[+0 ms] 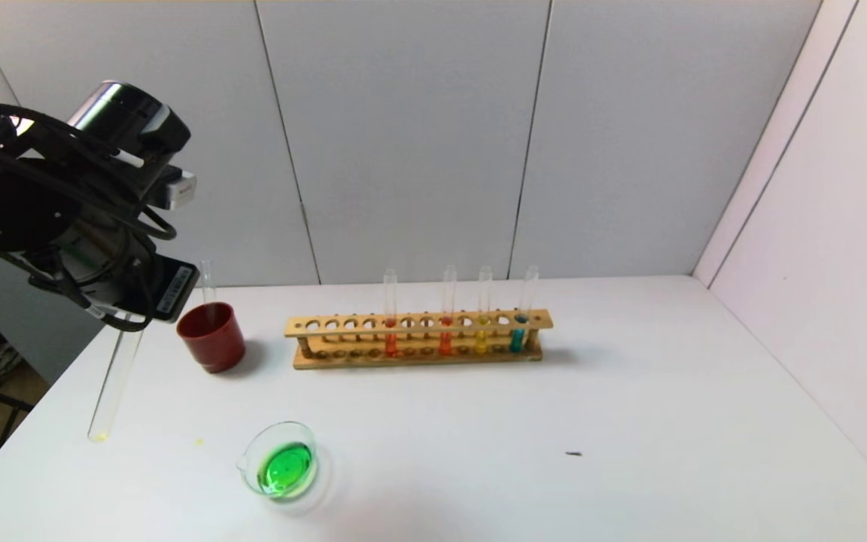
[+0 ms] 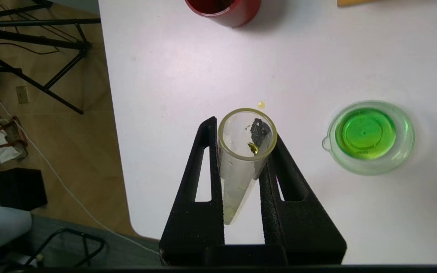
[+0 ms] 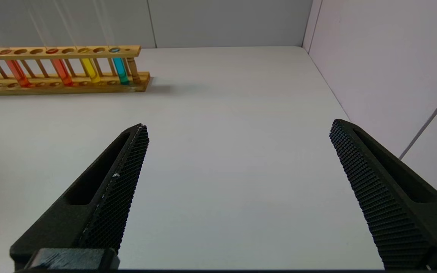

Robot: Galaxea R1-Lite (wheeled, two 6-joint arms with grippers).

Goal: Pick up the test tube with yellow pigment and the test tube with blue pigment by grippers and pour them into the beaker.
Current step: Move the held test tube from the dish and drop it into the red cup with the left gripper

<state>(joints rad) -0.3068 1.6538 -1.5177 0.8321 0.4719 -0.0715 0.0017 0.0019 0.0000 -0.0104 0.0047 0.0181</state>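
Now test tube with yellow pigment (image 1: 114, 380) near-upright, mouth upward.

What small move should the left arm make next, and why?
Probably carry the near-empty test tube to the dark red cup and drop it in. The left end effector is shut on the tube, mouth up, only yellow traces left; the beaker already holds green liquid, and the cup already holds another emptied tube.

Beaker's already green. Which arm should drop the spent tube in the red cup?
Left. Its gripper is shut on the nearly empty test tube, mouth up, close to the red cup. The right gripper is open, empty, raised over the table's right side.
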